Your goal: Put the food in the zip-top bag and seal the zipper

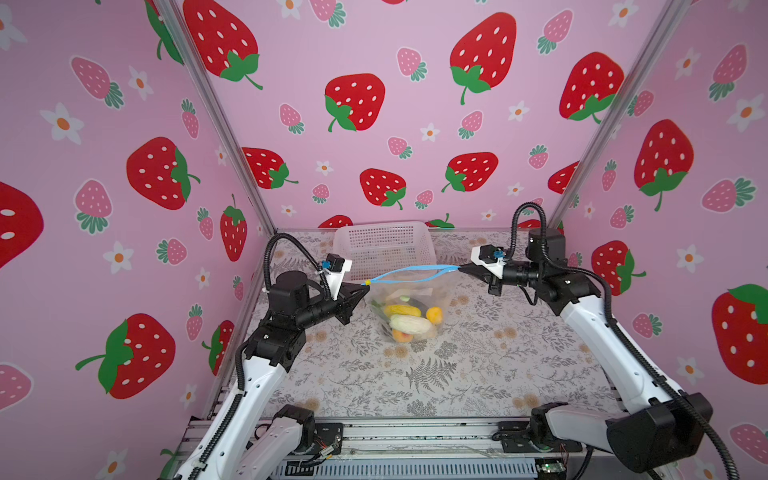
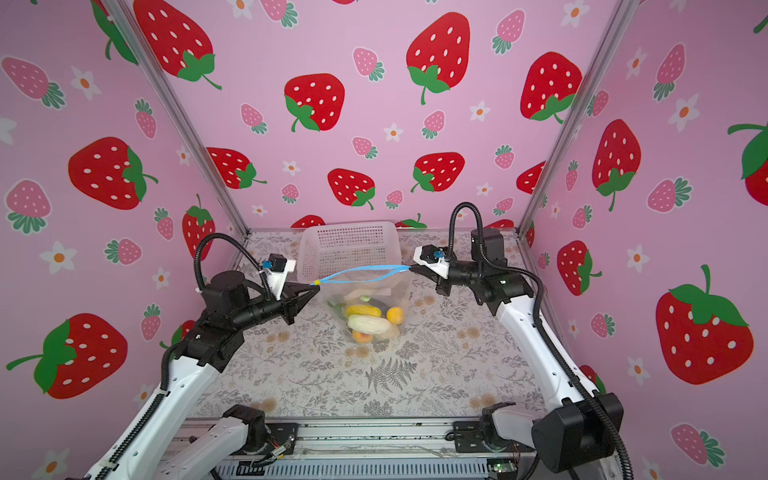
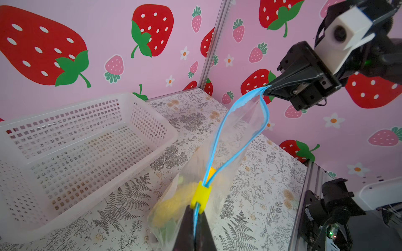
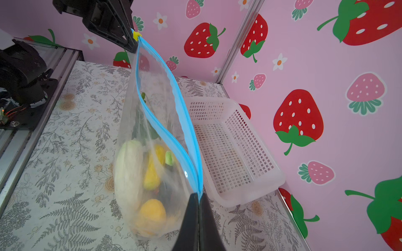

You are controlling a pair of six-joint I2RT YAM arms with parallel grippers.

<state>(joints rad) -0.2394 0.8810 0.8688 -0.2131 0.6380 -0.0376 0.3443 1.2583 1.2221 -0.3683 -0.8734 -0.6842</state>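
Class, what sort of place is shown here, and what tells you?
Probably a robot test booth, not a kitchen: strawberry-print wall panels, two arms bolted to a rail, toy food in a zip-top bag.

Both top views look from high above the near edge of the desk, tilted down and forward, side by side, and share almost the whole scene — the white basket and the zip-top bag included. The left wrist camera sits close behind the left hand, facing along the bag toward the right hand; the right wrist camera faces the opposite way from just behind its own hand — both catch bag and basket.
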